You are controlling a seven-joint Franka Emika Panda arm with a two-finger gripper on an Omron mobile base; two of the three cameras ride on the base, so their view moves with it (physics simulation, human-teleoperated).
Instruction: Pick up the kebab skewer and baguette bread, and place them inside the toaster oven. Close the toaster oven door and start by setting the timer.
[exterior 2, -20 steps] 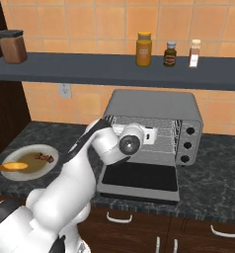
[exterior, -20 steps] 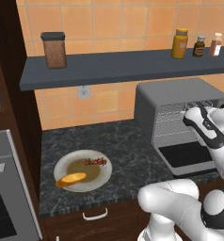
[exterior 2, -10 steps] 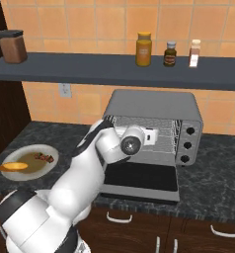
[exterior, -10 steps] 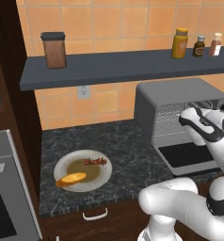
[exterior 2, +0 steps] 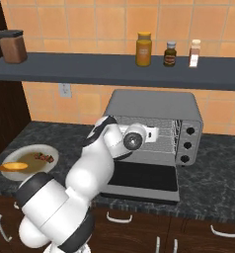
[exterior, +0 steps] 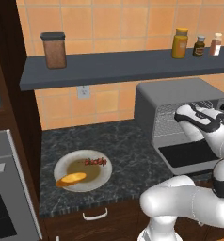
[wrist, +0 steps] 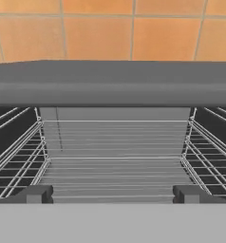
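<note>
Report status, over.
Gripper open, empty, facing the toaster oven rack. Toaster oven door down. Kebab skewer and baguette bread on the plate. Nothing in the way.

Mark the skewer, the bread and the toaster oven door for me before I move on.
skewer (exterior: 95, 162), left base view, on the middle chunks.
bread (exterior: 71, 178), left base view, on the middle of the loaf.
toaster oven door (exterior 2: 149, 176), right base view, on the dark glass of the dropped-open panel.
</note>
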